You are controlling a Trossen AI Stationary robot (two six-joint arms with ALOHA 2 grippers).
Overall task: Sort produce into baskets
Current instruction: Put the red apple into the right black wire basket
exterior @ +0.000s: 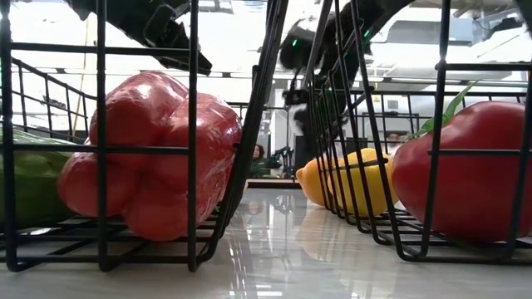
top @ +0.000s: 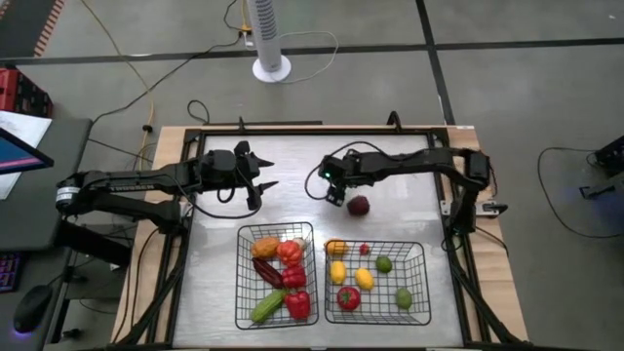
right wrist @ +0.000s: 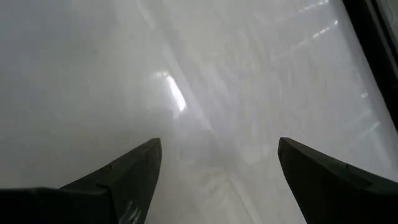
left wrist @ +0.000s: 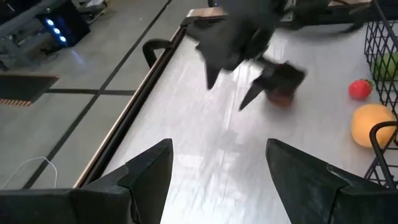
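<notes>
With my right pincer [top: 336, 194] open and empty just beside the dark red fruit [top: 359, 206] loose on the counter [top: 292, 185] behind the two baskets [top: 276, 276], I judged a glancing approach could roll it away; left pincer [top: 261, 183] waited open.

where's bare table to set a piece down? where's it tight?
Free: the wide strip left of the left basket, and the back band between the left gripper and right gripper. Tight: the slot between the baskets, and around the dark red piece behind the right basket.
</notes>
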